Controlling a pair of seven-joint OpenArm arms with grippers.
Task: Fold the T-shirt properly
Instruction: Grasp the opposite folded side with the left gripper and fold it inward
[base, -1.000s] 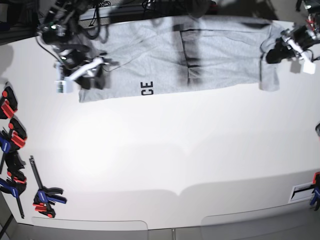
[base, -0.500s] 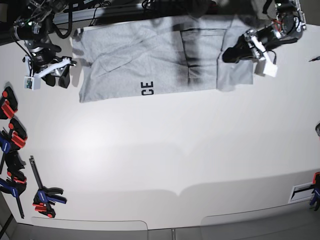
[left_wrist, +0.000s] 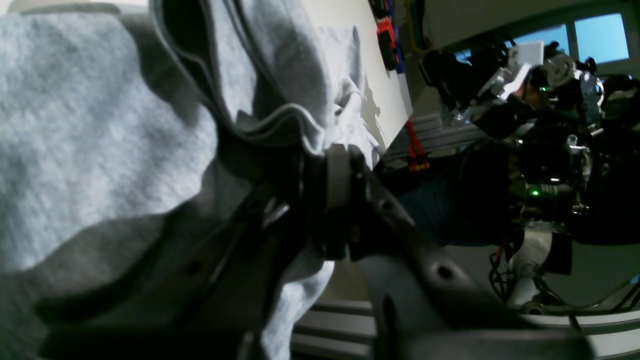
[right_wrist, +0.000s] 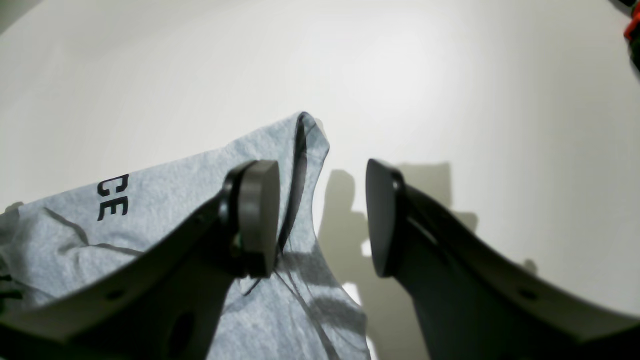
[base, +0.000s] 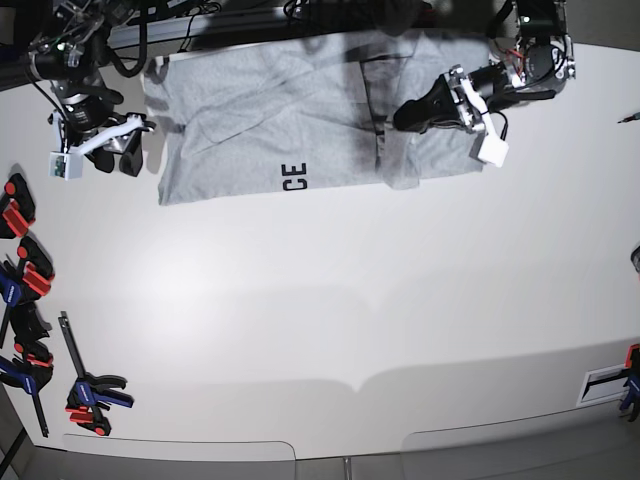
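Note:
The light grey T-shirt (base: 260, 110) lies spread along the table's far edge, with black letters "CE" (base: 294, 177) at its near hem. My left gripper (base: 402, 118) is shut on the shirt's right side and holds that part folded over the middle of the shirt. In the left wrist view the bunched T-shirt (left_wrist: 100, 125) is pinched in the left gripper (left_wrist: 315, 200). My right gripper (base: 117, 160) hangs open just left of the shirt. From the right wrist view the right gripper (right_wrist: 320, 215) holds nothing, and the T-shirt's corner (right_wrist: 165, 200) lies under its left finger.
Several red, blue and black clamps (base: 25, 290) lie along the white table's (base: 330, 300) left edge, one more (base: 90, 395) near the front left. A small label (base: 605, 385) sits at the front right. Cables and rails run behind the shirt.
My left gripper has carried the shirt's right side leftward, over the body. My right gripper let go of the left side, backed off to the left and has stayed there.

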